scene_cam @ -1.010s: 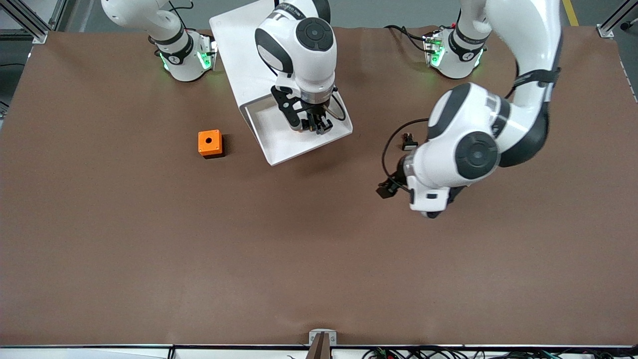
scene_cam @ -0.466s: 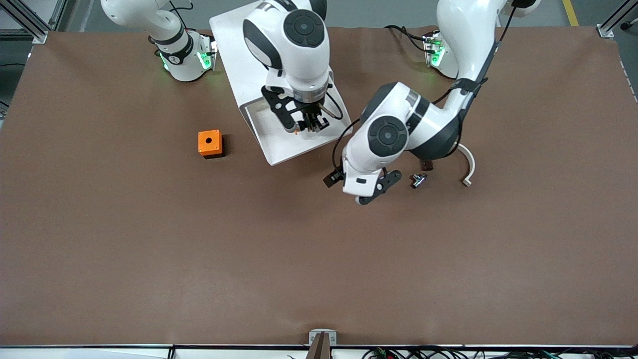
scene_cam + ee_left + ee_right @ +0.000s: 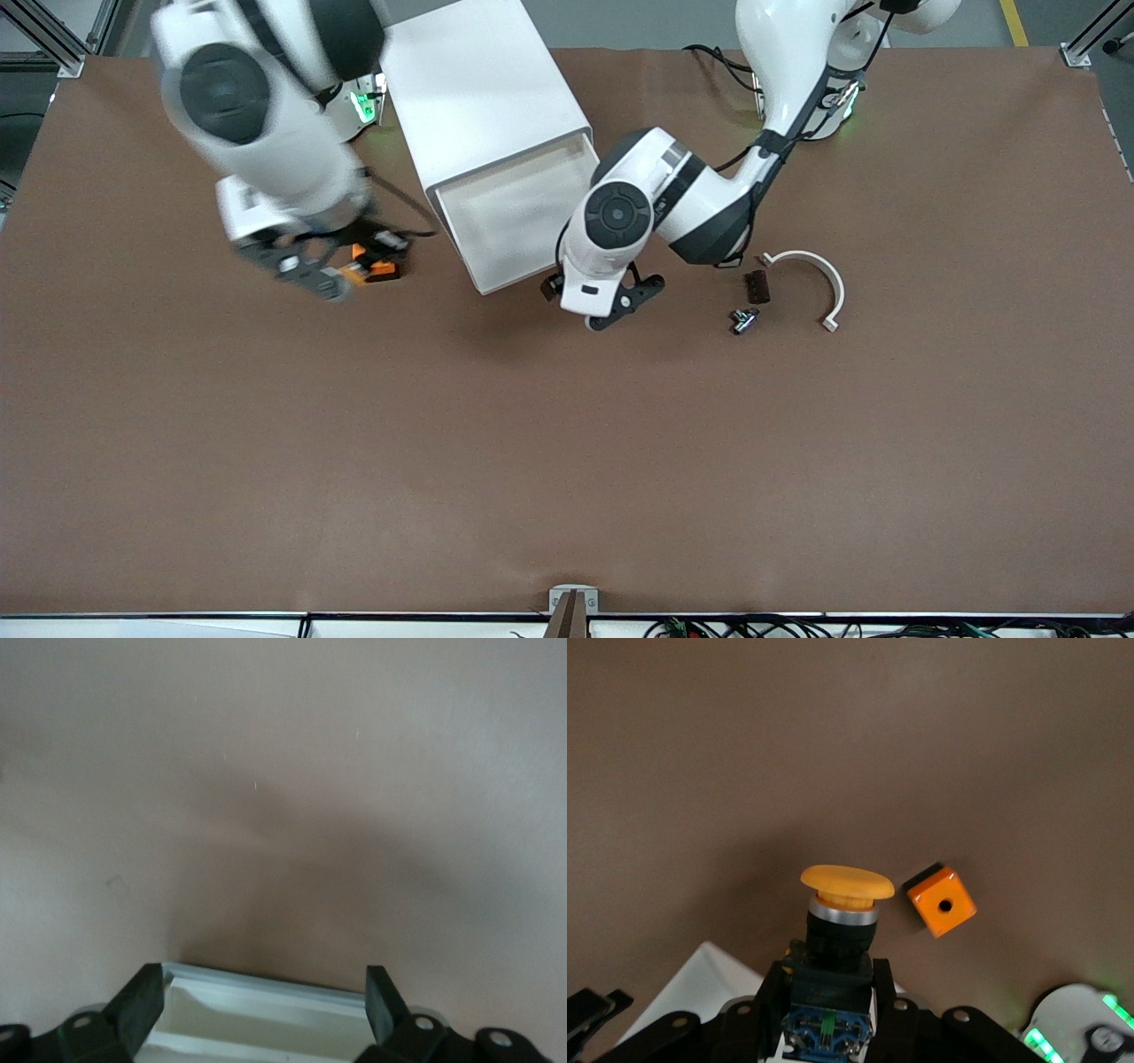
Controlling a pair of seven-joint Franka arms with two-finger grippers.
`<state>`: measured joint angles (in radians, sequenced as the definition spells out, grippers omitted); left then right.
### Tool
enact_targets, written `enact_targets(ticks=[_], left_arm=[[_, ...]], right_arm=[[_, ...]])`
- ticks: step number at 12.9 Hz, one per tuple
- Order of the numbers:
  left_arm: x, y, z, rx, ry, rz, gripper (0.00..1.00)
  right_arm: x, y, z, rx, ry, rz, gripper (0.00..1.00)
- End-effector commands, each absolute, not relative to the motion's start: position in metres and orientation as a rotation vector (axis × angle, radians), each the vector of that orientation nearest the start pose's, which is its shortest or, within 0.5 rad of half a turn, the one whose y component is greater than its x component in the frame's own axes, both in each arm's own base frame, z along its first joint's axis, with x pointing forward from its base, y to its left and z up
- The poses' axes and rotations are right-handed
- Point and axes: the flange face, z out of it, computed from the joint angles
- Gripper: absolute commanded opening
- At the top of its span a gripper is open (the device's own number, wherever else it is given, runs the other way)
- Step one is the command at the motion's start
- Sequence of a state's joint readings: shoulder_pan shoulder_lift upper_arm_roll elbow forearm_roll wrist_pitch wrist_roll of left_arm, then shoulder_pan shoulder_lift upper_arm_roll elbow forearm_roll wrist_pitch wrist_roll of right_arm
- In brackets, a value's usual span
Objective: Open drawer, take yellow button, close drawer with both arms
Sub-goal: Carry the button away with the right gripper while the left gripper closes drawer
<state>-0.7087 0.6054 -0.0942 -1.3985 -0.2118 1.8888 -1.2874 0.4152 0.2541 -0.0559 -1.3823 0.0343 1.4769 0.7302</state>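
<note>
right gripper is clamped on the button above the orange cube, while left gripper hangs spread wide, empty, at the open drawer near the bench's robot-side edge.

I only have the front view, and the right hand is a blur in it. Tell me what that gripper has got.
Observer: In the right wrist view, the right gripper is shut on the button. Its fingers clamp the dark body, and the orange cap points away from the wrist.
Operator: Now give me the left gripper's fingers. I can't judge them from up here.
Observer: In the left wrist view, the left gripper is open, with the drawer's white front rim showing between its fingers.
Operator: Check the orange cube by the right hand.
Observer: The right wrist view shows the orange cube lying on the table, its round hole in view.
</note>
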Motion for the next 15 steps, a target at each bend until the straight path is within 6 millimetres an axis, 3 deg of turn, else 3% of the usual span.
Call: enact_targets(ticks=[1,4,6,8,12,15], left_arm=[[0.456,-0.537,0.348,-3.002,-0.886,0.418,1.0],[0.411,-0.565,0.343,-2.951,-0.919,0.431,1.0],[0.383,-0.581,0.342,-2.925,-0.937,0.468,1.0],[0.363,-0.592,0.339,-2.898,-0.952,0.495,1.0],[0.328,-0.61,0.336,-2.879,-0.933,0.513,1.0],[0.347,-0.599,0.341,-2.881,-0.958,0.442,1.0]], right_arm=[[0.607,0.124,0.533,-3.166,0.3,0.24,0.0],[0.628,0.02,0.483,-3.187,0.182,0.149,0.0],[0.632,-0.05,0.44,-3.196,0.081,0.026,0.0],[0.636,-0.107,0.385,-3.199,0.057,-0.029,0.0],[0.633,-0.179,0.298,-3.191,0.016,-0.025,0.0],[0.629,-0.198,0.251,-3.148,-0.04,0.018,0.0]])
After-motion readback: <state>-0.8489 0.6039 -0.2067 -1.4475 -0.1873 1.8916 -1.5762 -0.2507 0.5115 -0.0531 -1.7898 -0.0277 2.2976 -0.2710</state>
